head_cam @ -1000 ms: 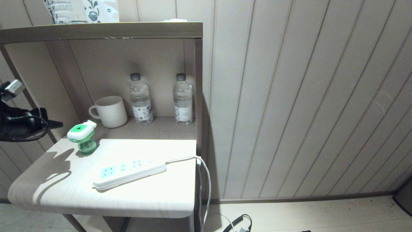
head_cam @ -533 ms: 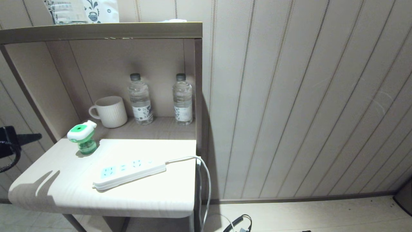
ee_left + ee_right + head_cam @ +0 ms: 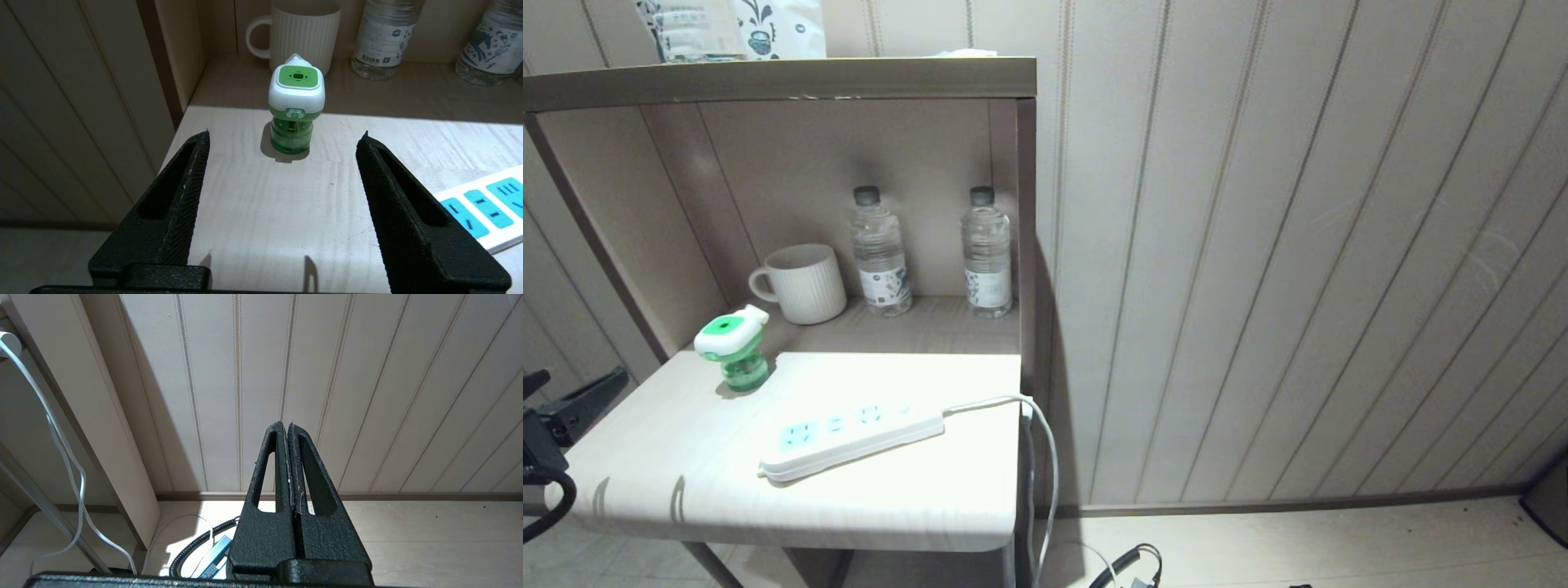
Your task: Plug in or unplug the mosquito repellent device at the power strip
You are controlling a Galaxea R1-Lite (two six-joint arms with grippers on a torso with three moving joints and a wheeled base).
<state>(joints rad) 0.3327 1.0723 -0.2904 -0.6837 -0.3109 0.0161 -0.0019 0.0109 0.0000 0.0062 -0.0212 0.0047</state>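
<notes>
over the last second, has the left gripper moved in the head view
Yes. The left gripper has dropped from level with the mug to below the mosquito repellent device, at the tabletop's left edge.

The repellent device point(image 3: 729, 349) is white with a green top and green bottle, the power strip point(image 3: 849, 437) white with pale blue sockets, the mug point(image 3: 802, 282) cream and ribbed.

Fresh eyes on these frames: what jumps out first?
The mosquito repellent device, green against all the beige, stands upright and unplugged near the back left corner of the white tabletop, with the power strip lying diagonally apart from it, sockets empty. In the left wrist view the left gripper frames the device between open jaws, not touching it. Behind, a ribbed mug and two water bottles line the shelf recess.
</notes>
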